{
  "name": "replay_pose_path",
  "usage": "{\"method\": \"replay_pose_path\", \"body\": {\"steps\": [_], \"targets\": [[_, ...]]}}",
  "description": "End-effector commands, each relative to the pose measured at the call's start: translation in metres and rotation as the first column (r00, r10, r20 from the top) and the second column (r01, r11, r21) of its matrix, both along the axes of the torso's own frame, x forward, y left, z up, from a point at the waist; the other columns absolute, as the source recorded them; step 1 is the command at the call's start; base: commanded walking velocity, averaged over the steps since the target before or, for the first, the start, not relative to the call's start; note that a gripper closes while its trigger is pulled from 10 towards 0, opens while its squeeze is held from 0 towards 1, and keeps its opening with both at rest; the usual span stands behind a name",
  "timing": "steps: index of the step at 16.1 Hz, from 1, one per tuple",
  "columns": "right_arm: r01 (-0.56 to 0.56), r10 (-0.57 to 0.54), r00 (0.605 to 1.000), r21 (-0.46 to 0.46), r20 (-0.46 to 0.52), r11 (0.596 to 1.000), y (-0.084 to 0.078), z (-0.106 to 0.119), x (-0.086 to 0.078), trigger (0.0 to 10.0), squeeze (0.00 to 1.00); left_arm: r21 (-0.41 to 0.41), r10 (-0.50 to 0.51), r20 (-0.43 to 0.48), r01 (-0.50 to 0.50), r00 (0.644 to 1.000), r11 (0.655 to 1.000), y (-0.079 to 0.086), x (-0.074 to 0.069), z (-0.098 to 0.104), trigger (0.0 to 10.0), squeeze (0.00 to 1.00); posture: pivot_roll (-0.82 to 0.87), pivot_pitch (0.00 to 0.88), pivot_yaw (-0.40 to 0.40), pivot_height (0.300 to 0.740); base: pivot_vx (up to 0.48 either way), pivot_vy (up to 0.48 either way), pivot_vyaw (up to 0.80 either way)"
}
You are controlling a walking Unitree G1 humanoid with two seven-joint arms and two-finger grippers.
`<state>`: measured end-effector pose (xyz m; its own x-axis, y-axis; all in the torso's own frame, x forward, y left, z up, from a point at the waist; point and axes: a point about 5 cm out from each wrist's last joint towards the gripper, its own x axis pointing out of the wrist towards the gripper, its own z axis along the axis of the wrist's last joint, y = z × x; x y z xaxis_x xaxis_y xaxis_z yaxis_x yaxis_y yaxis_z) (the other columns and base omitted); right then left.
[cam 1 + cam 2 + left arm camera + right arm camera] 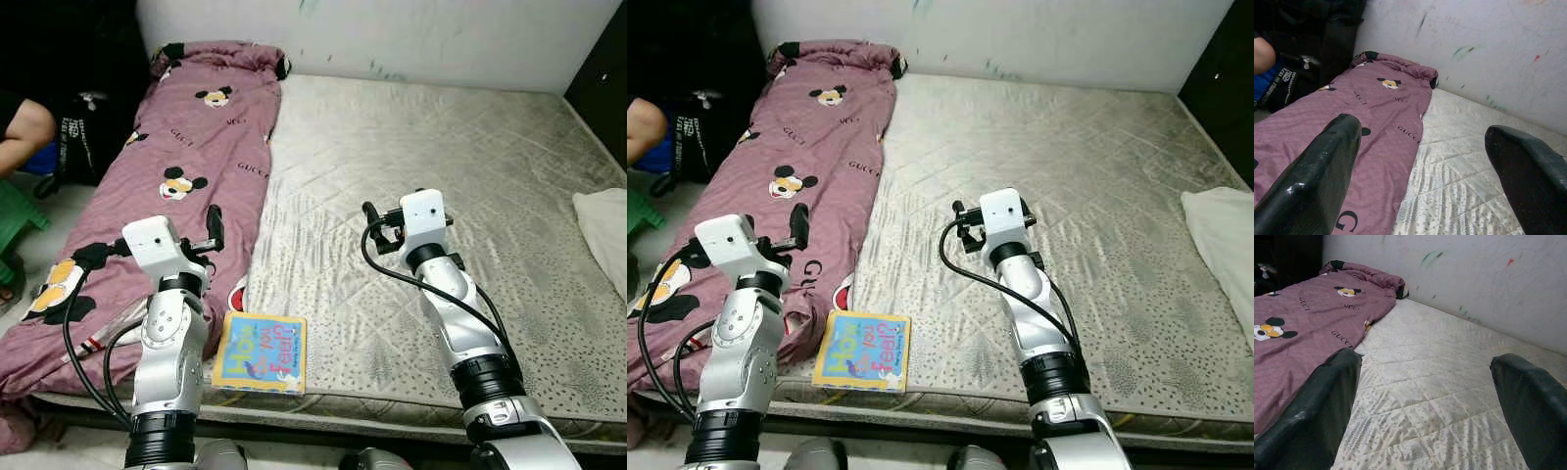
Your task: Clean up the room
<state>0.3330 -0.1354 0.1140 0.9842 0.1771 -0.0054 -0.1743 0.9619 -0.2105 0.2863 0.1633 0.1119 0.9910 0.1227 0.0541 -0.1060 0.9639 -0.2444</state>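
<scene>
Book [260,352] first: a colourful children's book lies flat at the near edge of the bed [411,176], just beside the hem of the purple cartoon-print blanket [186,157] and between the two raised arms. Left gripper [1420,161] hovers above the blanket edge, a little beyond the book, its fingers [1317,176] spread wide apart with nothing between them. Right gripper [1425,401] hangs over the bare quilted mattress, well apart from the book, fingers [1322,401] likewise wide open and empty. Further out, the blanket runs long and rumpled up the left side of the bed to the marked white wall [392,39]; a white cloth [605,235] sits at the far right edge. A person's arm [22,132] shows beside the bed on the left. By the look of it, the tidy-up is only starting, with nothing picked up yet. The likely next move is bringing the left gripper back and down to the book, and a flat book calls for a pinch at its edge.
</scene>
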Motion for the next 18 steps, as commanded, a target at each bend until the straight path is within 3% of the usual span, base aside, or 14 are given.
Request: {"method": "replay_pose_path", "body": {"steps": [1, 14, 18], "targets": [[0.0, 0.0, 1.0, 0.0, 0.013, 1.0, -0.0013, 0.0036, 0.0028, 10.0, 0.0, 0.0, -0.007, -0.006, 0.007, 1.0, 1.0, -0.002, 0.0019, 0.0007, 10.0, 0.0, -0.06, 0.0, -0.046, 0.74, 0.0, 0.48, 0.0], [-0.008, 0.008, 1.0, -0.007, 0.027, 1.0, -0.0007, 0.005, 0.0027, 10.0, 0.0, 0.012, -0.004, -0.012, 0.005, 1.0, 1.0, -0.0024, 0.0027, -0.0008, 10.0, 0.0, -0.06, 0.0, -0.043, 0.74, 0.0, 0.48, 0.0], [0.019, -0.019, 0.999, 0.003, 0.033, 1.0, -0.0046, 0.005, -0.0018, 10.0, 0.0, 0.034, 0.005, -0.004, -0.005, 1.0, 0.999, -0.0001, 0.0002, 0.0023, 10.0, 0.0, -0.08, 0.0, -0.022, 0.74, 0.0, 0.065, 0.0]]}}
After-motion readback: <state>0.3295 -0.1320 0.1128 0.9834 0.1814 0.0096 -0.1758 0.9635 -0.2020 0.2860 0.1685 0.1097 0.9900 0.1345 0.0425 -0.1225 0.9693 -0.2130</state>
